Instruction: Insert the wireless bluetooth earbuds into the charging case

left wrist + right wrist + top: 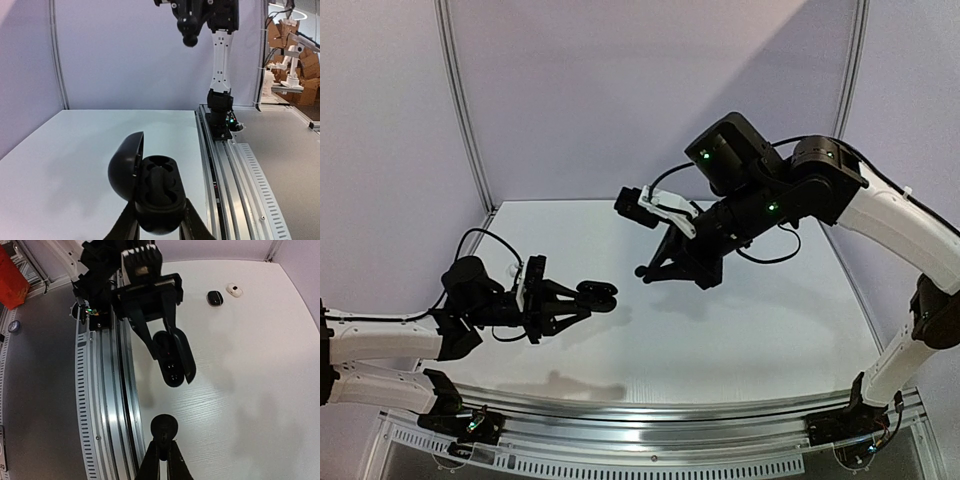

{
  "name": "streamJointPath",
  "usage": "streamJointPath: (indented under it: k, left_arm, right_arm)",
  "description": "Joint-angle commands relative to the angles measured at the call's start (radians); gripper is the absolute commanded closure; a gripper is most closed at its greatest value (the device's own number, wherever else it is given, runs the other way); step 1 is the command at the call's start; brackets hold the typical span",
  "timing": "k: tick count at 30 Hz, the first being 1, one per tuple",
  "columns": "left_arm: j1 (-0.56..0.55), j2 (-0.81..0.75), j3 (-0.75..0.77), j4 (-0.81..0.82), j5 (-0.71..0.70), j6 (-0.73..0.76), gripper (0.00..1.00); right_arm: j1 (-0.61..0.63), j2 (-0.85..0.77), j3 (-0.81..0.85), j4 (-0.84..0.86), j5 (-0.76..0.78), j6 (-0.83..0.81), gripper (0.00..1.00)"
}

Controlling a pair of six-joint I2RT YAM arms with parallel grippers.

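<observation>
Well, no bud looks seated yet. My left pincer (588,298) is clamped on the charging case (157,195), a glossy black pebble with its lid (125,167) swung open, held above the table (720,330) near eight o'clock. My right pincer (164,444) is pinched tight on one small black earbud (164,426), up at the case's two o'clock in the top view. Lowering it into a well is still to do.

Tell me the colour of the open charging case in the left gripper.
The charging case is black, lid and body; clearest in the left wrist view.
</observation>
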Motion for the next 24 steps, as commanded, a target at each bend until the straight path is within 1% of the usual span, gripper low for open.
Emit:
streamJointPath:
  k: [1,4,8,17,24]
  left_arm:
    - [-0.014,-0.006,0.030,-0.010,0.120,0.099,1.00]
    - [-0.014,-0.003,0.052,-0.035,0.198,0.119,1.00]
    - [-0.014,-0.006,0.064,-0.072,0.225,0.132,1.00]
    - [-0.017,-0.013,0.074,-0.118,0.220,0.160,1.00]
    - [-0.020,-0.011,0.075,-0.113,0.219,0.151,1.00]
  right_arm:
    - [0.062,0.089,0.115,-0.079,0.059,-0.072,1.00]
    - [0.095,0.159,0.214,-0.108,0.089,-0.107,1.00]
    - [0.122,0.227,0.285,-0.136,0.112,-0.149,1.00]
    - [0.143,0.288,0.319,-0.158,0.097,-0.189,1.00]
    - [0.157,0.325,0.322,-0.195,0.117,-0.199,1.00]
